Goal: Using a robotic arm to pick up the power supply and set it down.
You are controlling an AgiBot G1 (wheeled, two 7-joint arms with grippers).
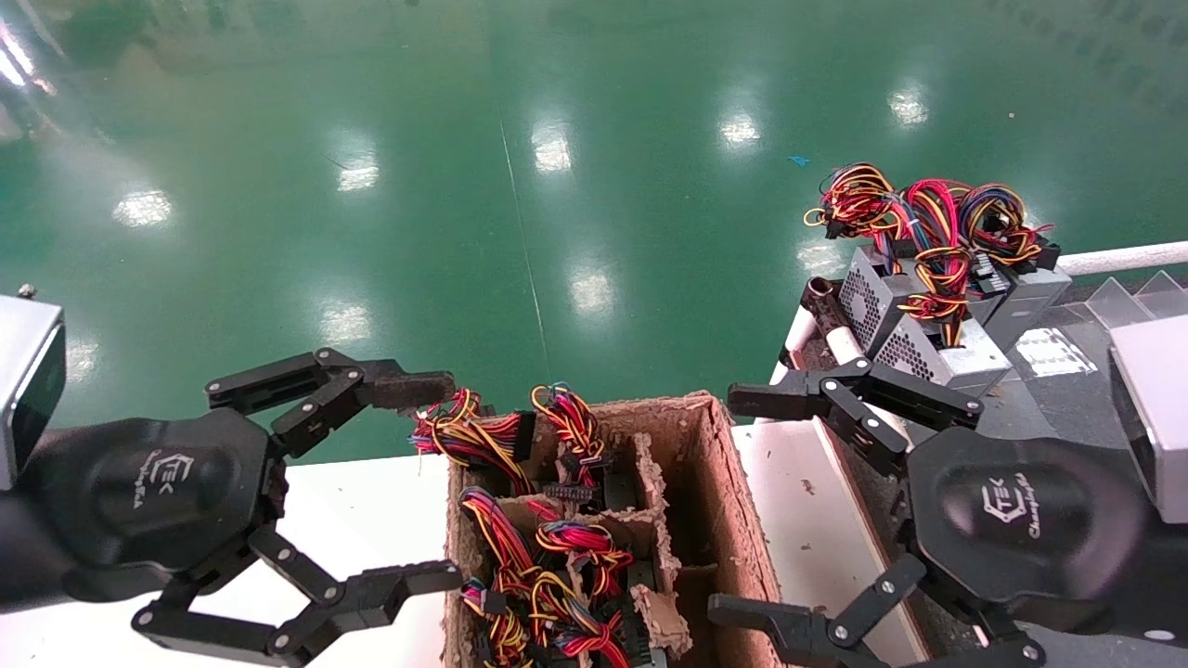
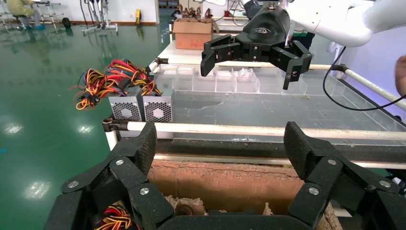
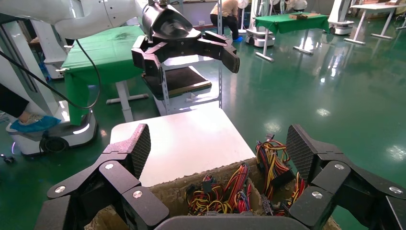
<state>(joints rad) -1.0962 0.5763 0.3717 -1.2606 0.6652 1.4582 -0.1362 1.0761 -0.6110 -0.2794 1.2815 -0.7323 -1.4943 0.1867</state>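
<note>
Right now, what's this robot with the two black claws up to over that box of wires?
It is moving power supplies out of a cardboard box. Both hands are open and hold nothing. The left hand hovers at the box's left edge, by the wire bundles of the units packed inside. The right hand hovers at the box's right edge. Three power supplies already sit on the bench to the right, wires piled on top.

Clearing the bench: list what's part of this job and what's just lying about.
Job: left gripper, open; right gripper, open; supplies in the box; three supplies on the belt.
Lying about: clear bins, far carton, green tables.
</note>
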